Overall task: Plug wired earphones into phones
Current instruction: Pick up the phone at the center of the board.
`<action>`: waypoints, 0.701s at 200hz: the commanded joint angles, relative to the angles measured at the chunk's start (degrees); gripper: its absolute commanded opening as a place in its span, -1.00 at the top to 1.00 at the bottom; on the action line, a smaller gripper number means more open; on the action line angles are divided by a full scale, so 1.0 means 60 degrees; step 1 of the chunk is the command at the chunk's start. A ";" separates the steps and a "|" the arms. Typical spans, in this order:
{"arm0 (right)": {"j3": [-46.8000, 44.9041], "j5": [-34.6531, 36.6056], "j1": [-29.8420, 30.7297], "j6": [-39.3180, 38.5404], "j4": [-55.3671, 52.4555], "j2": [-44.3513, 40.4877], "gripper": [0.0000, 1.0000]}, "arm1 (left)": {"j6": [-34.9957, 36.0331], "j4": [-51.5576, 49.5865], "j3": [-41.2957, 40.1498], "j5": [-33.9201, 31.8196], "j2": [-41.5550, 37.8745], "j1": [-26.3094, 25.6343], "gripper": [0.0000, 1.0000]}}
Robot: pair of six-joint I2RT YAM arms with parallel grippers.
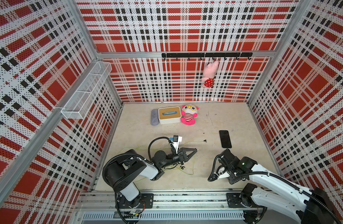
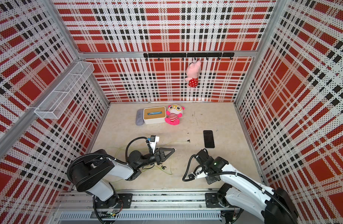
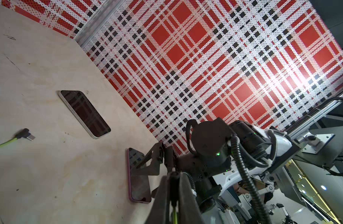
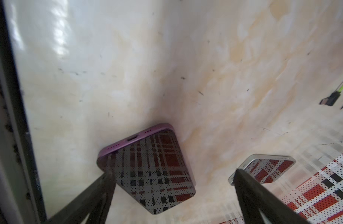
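Green earphone cable (image 3: 174,214) pinched in my left claw (image 3: 173,173) could slip; my wide right claw (image 4: 173,172) might shove the purple phone (image 4: 147,164).

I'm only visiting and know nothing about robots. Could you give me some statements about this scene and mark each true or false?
1. Two phones lie on the table: a silver-edged phone and a purple-edged phone. True.
2. The right gripper is clamped shut. False: its jaws stand wide open over the purple-edged phone.
3. A plug sits in the silver-edged phone. False: it lies loose on the table, apart from both phones.
4. A pink plush toy hangs from the hook rail. True.
5. The left gripper is shut on a yellow-green cable. True.
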 commanded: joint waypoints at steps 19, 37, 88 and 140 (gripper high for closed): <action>-0.0779 -0.0121 -0.1043 -0.1513 0.0678 0.0136 -1.00 | 0.0143 0.0130 -0.0022 -0.0181 -0.0096 0.0015 1.00; -0.1012 -0.0204 -0.1055 -0.1604 0.1319 0.0230 -1.00 | 0.0125 -0.0098 0.0003 -0.0298 -0.0106 0.0030 1.00; -0.0196 -0.1207 -0.1053 -0.1515 0.2038 0.1571 -1.00 | 0.0512 -0.1229 0.0018 -0.0808 -0.0537 0.0015 1.00; 0.1068 -0.1850 -0.1201 -0.0711 0.1639 0.3320 -1.00 | 0.1059 -0.2486 0.0213 -0.1196 -0.1014 -0.0131 1.00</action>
